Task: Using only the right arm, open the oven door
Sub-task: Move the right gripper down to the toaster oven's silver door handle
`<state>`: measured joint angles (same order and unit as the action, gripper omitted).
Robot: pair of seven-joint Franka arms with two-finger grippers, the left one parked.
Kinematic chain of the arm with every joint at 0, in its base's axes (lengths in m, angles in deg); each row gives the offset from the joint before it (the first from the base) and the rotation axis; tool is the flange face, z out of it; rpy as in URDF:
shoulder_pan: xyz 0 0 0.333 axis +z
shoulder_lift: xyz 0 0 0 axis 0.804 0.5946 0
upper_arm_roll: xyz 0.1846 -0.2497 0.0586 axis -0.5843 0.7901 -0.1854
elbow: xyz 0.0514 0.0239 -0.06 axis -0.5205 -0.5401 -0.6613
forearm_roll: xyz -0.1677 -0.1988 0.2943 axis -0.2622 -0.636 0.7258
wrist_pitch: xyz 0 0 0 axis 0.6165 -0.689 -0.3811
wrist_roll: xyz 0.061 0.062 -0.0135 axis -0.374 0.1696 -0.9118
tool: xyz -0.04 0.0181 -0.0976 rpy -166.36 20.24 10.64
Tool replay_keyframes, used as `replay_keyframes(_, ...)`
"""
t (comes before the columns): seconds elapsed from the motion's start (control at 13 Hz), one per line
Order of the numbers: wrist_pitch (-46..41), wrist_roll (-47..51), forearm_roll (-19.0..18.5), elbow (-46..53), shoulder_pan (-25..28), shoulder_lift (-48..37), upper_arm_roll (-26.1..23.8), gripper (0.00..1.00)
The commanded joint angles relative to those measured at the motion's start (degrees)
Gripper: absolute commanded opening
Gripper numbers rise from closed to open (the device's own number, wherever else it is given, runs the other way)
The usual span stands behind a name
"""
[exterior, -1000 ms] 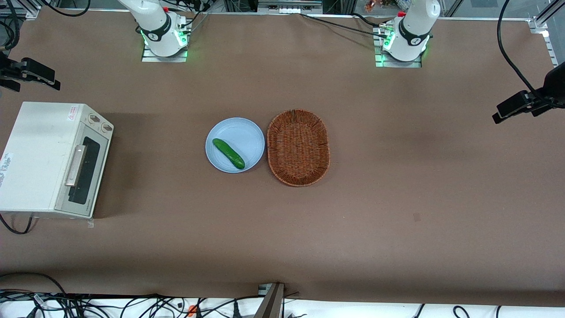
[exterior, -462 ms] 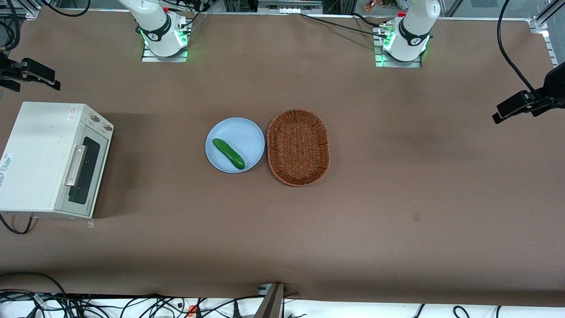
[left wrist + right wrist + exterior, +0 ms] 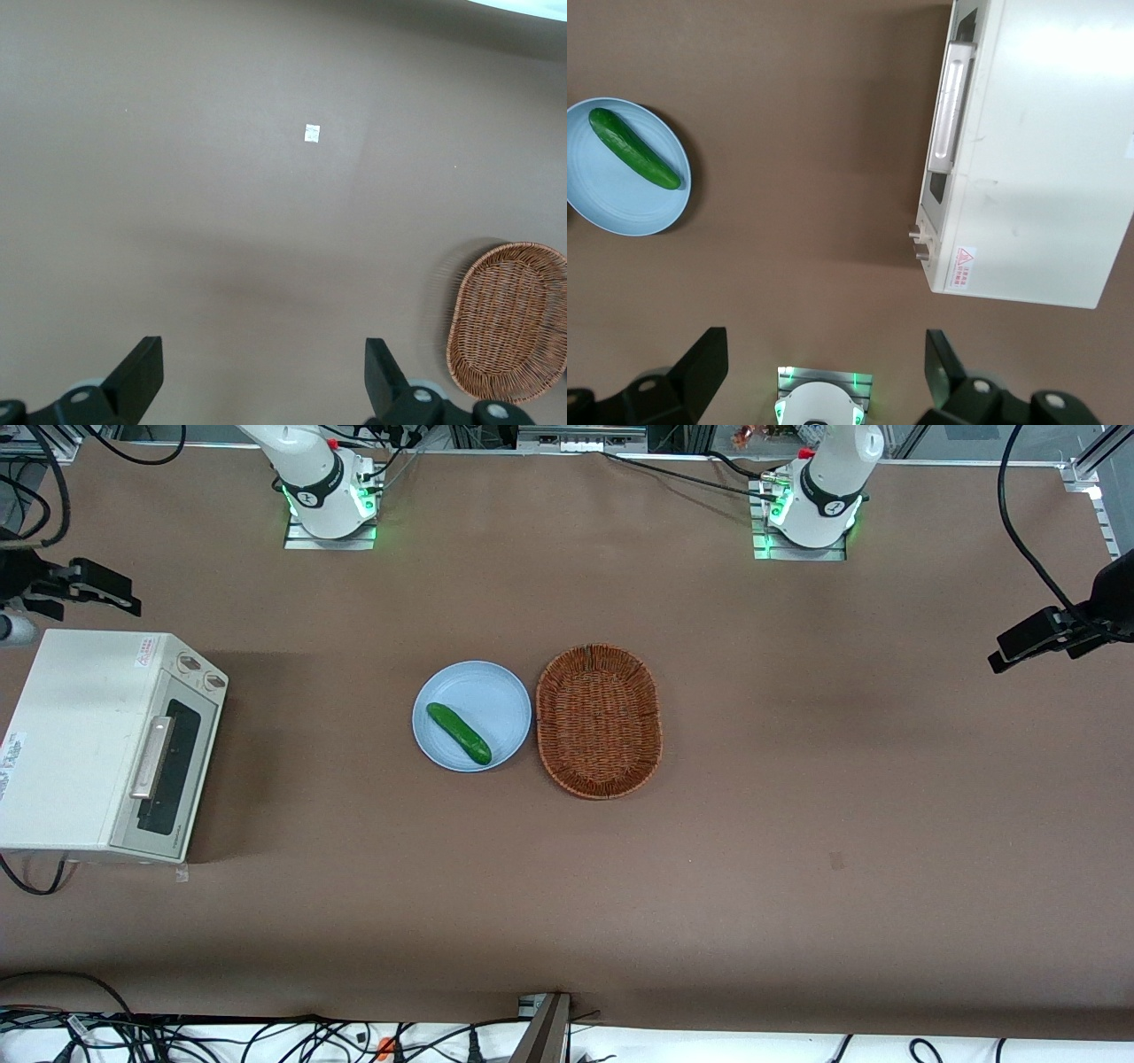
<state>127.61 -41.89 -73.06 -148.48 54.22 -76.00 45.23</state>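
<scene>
The off-white oven [image 3: 80,744] stands at the working arm's end of the table, and the oven door [image 3: 168,766] is shut, its silver handle [image 3: 151,757] flat against the dark glass. From above, the oven [image 3: 1036,150] shows its top with the handle [image 3: 950,106] and two knobs [image 3: 920,243] along one edge. The right arm [image 3: 310,469] rises from its base. My gripper [image 3: 102,589] hovers high, farther from the front camera than the oven and apart from it. In the right wrist view the gripper [image 3: 824,367] is open and holds nothing.
A light blue plate [image 3: 496,691] holding a green cucumber [image 3: 458,732] sits mid-table, beside a brown wicker basket [image 3: 599,720]. The plate [image 3: 602,204] and cucumber [image 3: 634,148] also show from the right wrist. Cables run along the table edge nearest the front camera.
My gripper has shifted a little toward the oven and the table's middle. The oven, plate and basket have not moved.
</scene>
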Motion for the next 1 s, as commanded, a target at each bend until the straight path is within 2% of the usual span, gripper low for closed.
replay_keyframes(0.0, -0.3, 4.3, -1.0, 0.5, 1.7, 3.1, -0.2, 0.98)
replay_keyframes(0.15, 0.7, 5.1, -1.9, 0.5, 3.6, 5.3, -0.2, 0.98)
replay_keyframes(0.23, 1.4, 5.2, -3.8, 0.1, 4.8, 6.7, -0.2, 0.97)
replay_keyframes(0.38, 4.6, 6.2, -4.8, -2.3, 5.3, 8.0, -0.2, 0.9)
replay_keyframes(0.54, 10.4, 6.2, -6.0, -7.3, 5.1, 8.0, -0.1, 0.72)
replay_keyframes(0.69, 14.8, 6.3, -9.2, -11.4, 5.1, 8.0, -0.1, 0.44)
replay_keyframes(0.92, 16.2, 7.0, -13.1, -12.2, 5.1, 11.0, 0.0, 0.17)
